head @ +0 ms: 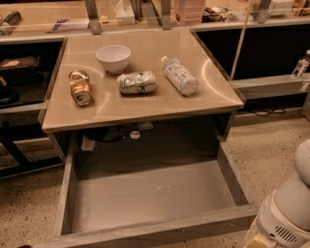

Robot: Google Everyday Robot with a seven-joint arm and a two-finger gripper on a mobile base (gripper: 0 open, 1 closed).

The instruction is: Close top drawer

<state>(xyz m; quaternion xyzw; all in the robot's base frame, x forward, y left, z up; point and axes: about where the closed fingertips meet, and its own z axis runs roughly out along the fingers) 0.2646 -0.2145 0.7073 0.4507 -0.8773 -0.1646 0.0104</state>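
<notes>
Speckled beige floor point(273, 145) under warm light, dark shelving point(22, 104) on the left, a tan counter point(38, 14) behind

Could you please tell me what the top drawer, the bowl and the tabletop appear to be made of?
Top drawer: grey wood-grain board, matte, likely laminate. Bowl: white, smooth, glossy, ceramic or plastic. Tabletop: tan, smooth, semi-gloss laminate, showing light reflections. The gripper, lower right beside the drawer's front corner, looks like pale plastic.

Warm overhead light glares on the glossy tan tabletop point(145, 104), shadowing beneath; my gripper point(253, 239) sits dim, lower right.
</notes>
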